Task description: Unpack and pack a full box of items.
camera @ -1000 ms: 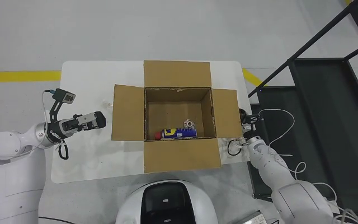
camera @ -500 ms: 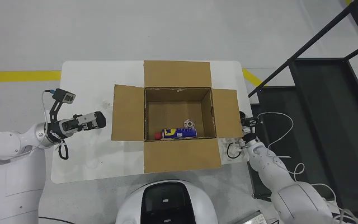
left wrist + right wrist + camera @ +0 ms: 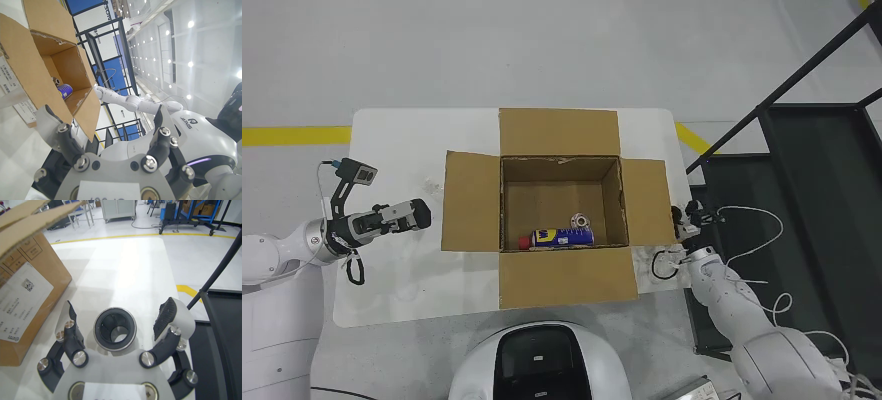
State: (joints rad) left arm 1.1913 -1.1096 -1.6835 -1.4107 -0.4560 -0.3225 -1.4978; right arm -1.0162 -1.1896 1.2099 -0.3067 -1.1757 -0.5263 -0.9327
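The right gripper [image 3: 119, 308], spread wide, straddles an upright black metal-rimmed sleeve [image 3: 113, 323] without touching it, the open cardboard box [image 3: 37, 262] holding a blue spray can [image 3: 562, 237] just beside, while the left gripper [image 3: 102, 115], also spread, faces the box's other side.

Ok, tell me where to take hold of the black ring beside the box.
I'd grip the black ring on its round outer wall, across the width, coming down from above. It stands on end on the table, bore upward, and the open right pincer has a finger on each side.
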